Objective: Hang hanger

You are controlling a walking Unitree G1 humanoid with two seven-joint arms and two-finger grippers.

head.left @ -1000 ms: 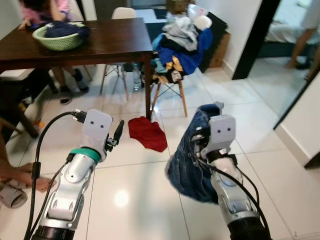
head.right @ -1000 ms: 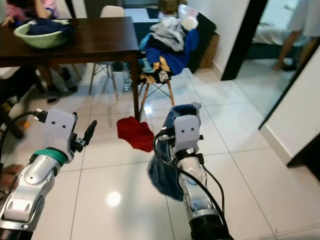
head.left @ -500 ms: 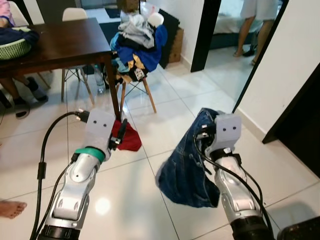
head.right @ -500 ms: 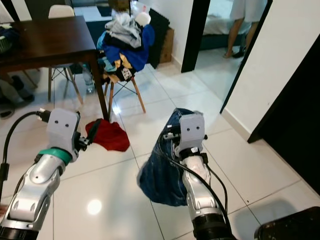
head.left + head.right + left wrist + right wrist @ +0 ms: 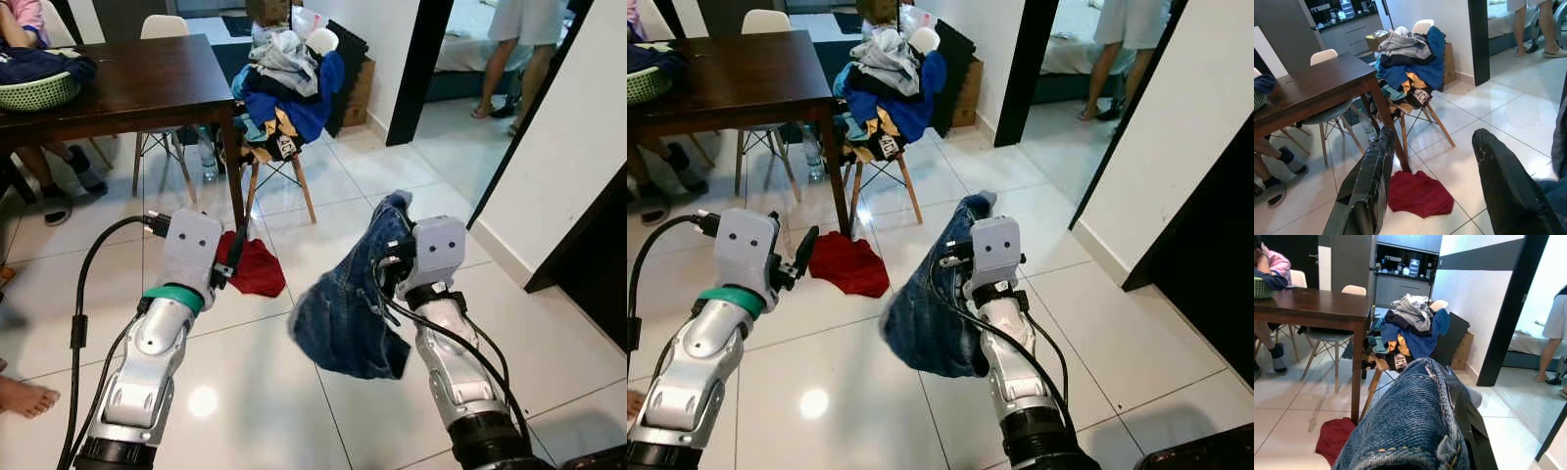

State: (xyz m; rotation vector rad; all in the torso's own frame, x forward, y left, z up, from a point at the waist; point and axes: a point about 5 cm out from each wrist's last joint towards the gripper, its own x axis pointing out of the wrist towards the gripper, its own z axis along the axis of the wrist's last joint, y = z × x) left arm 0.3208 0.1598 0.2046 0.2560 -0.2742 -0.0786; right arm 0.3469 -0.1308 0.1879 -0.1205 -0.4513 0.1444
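The jeans (image 5: 348, 313) hang in a bunch from the right pincer (image 5: 387, 262), which pinches the denim at its top fold, so that the cloth drapes down and to the left of the right arm, clear of the floor (image 5: 294, 401); in the right wrist view the denim (image 5: 1410, 431) covers the fingers (image 5: 1464, 409), one black finger edge showing beside it. No hanger can be made out. The left pincer (image 5: 233, 257) is raised on the left, its two fingers (image 5: 1366, 188) spread wide and holding nothing, with the red cloth (image 5: 255, 264) lying on the floor just beyond it. That cloth lies near the foot of the desk (image 5: 127, 88) leg. The dark wooden desk stands far left and carries a green basket (image 5: 39, 90) with blue clothing in it; a person (image 5: 20, 24) in a pink top sits behind it, and a bare foot (image 5: 24, 397) shows at the near left edge. Right of the desk a chair (image 5: 279, 147) on wooden legs is heaped with clothes (image 5: 289, 83), blue, grey and white. A white chair (image 5: 162, 29) stands behind the desk. Far right, a dark door frame (image 5: 416, 69) opens on a room with a bed, where another person's legs (image 5: 514, 69) stand.
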